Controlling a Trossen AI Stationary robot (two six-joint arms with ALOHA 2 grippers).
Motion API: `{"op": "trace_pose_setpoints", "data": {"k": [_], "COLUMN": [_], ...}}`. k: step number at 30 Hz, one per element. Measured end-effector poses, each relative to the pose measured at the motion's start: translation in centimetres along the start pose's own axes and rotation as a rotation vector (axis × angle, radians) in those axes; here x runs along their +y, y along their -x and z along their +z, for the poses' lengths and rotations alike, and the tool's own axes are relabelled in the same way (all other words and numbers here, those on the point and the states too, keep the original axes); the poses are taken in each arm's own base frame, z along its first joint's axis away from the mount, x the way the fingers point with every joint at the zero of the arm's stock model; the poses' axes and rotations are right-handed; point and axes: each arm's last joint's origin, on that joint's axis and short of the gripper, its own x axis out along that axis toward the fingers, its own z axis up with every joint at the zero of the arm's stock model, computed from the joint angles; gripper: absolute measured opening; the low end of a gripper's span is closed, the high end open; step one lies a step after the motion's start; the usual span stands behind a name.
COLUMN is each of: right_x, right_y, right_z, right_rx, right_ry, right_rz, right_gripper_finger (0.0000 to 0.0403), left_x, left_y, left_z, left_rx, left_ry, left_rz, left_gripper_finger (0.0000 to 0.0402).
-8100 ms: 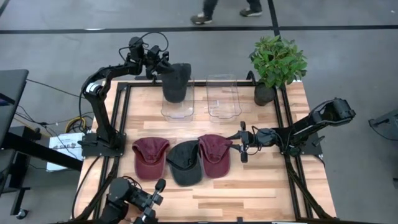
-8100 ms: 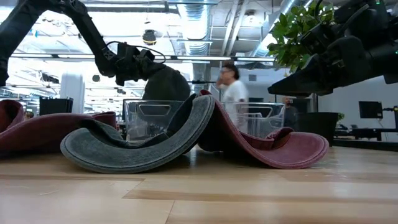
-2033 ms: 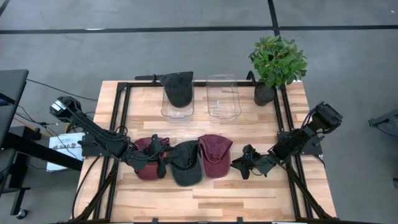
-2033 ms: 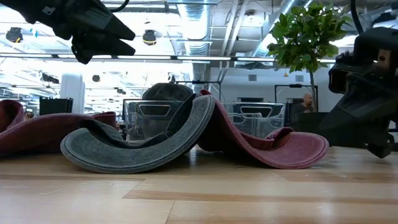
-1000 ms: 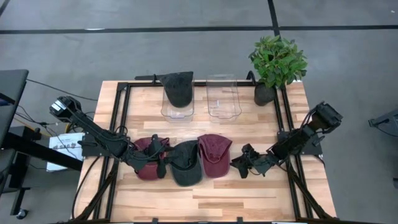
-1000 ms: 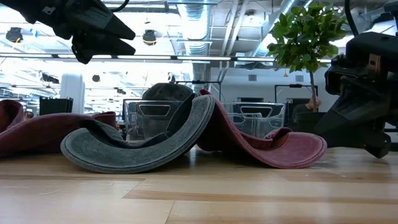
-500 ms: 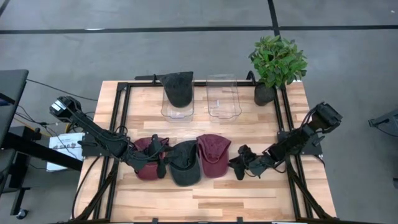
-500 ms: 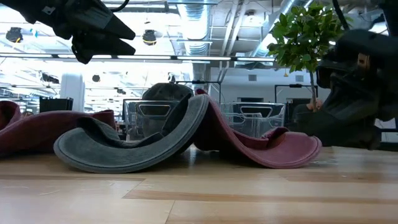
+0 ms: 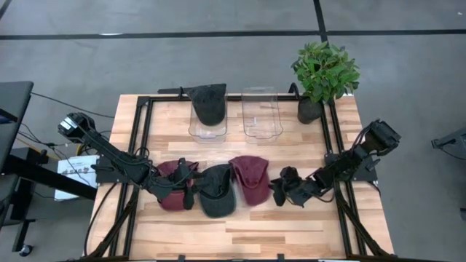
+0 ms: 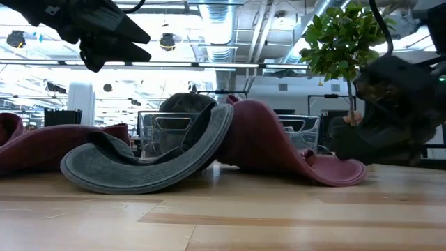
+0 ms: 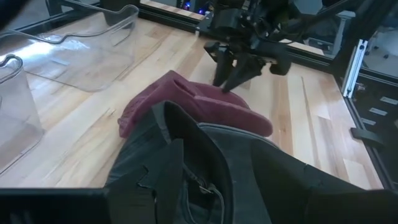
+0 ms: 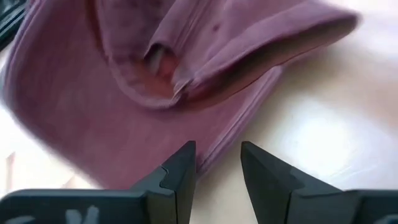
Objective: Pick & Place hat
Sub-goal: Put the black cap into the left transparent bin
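Three hats lie in a row near the table's near edge: a left maroon hat (image 9: 167, 186), a dark grey hat (image 9: 217, 192) and a right maroon hat (image 9: 250, 178). The grey hat's brim (image 10: 146, 171) curls up against the right maroon hat (image 10: 279, 143). Another dark hat (image 9: 207, 102) sits in the left clear bin. My right gripper (image 9: 279, 188) is open and low at the right maroon hat's right edge. My left gripper (image 9: 188, 183) is open and hovers above the table, between the left maroon hat and the grey hat (image 11: 249, 177). My right gripper (image 12: 217, 168) meets the right maroon hat at its right-hand edge (image 12: 214, 146), slanting down from the table's right. That edge lies between the open fingers, and one finger (image 12: 180, 171) overlaps the cloth. The hat rests on the table, humped up against the grey hat.
An empty clear bin (image 9: 261, 113) stands beside the filled one at the far edge. A potted plant (image 9: 324, 69) sits on the far right corner. Black frame rails (image 9: 142, 138) run along the table's sides. Bare wood (image 9: 240, 233) lies in front of the hats.
My right gripper has moved toward the table's left into the right maroon hat. The hat has slid left and bunched, its crown rising and its brim shortening. The grey hat was nudged slightly left.
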Motion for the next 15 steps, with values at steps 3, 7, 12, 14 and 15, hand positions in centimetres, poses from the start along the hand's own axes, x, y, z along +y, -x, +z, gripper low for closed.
{"op": "trace_pose_setpoints", "data": {"k": [3, 7, 12, 14, 15], "right_x": [-0.1, -0.1, 0.4, 1.0, 1.3], "right_y": [0.0, 0.0, 0.5, 1.1, 1.4], "right_z": [0.1, 0.2, 0.3, 0.6, 0.7], "right_rx": [-0.045, -0.060, -0.108, -0.158, -0.181], "right_ry": [0.004, 0.009, 0.041, 0.086, 0.115], "right_rz": [-0.027, -0.033, -0.030, -0.022, -0.019], "right_gripper_finger": [0.0118, 0.0118, 0.0118, 0.0118, 0.0118], "left_x": [0.0, 0.0, 0.0, 0.0, 0.0], "left_y": [0.0, 0.0, 0.0, 0.0, 0.0], "left_z": [0.0, 0.0, 0.0, 0.0, 0.0], "left_rx": [0.000, 0.000, 0.000, 0.000, 0.000], "left_ry": [0.000, 0.000, 0.000, 0.000, 0.000], "left_rz": [0.000, 0.000, 0.000, 0.000, 0.000], "left_gripper_finger": [0.0186, 0.0186, 0.0186, 0.0186, 0.0186]}}
